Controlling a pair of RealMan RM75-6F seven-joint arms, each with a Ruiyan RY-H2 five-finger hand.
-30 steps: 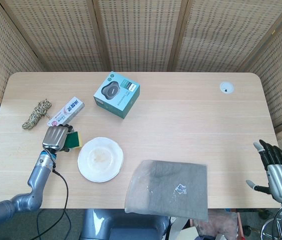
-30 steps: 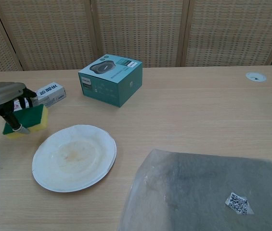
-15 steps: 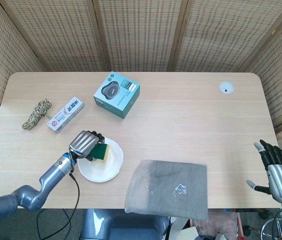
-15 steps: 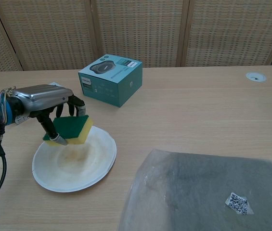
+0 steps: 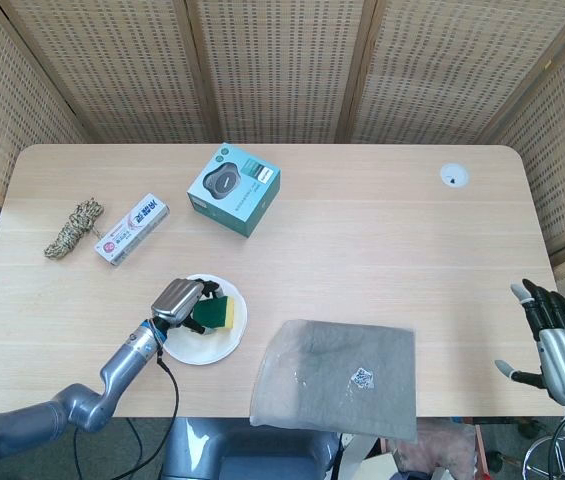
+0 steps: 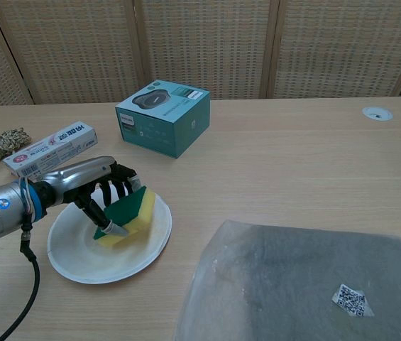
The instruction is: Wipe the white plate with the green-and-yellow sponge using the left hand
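The table (image 5: pixel 382 230) spreads under me, a grey plastic bag (image 5: pixel 337 378) lying at its near edge. A teal box (image 5: pixel 234 188) stands farther back, a toothpaste box (image 5: pixel 131 229) left of it. The white plate (image 6: pixel 79 259) sits near my left side. My left hand (image 6: pixel 97 185) grips the green-and-yellow sponge (image 6: pixel 125 215), pressed onto the plate. My right hand (image 5: pixel 557 345) hangs off the table's right edge, fingers apart, holding nothing.

head view looks steeply down from high, whole table (image 5: pixel 382 230) in frame. chest view sits low and near, facing screens. both share plate (image 6: pixel 79 259), box (image 5: pixel 233 188), gray sheet (image 6: pixel 306 284).
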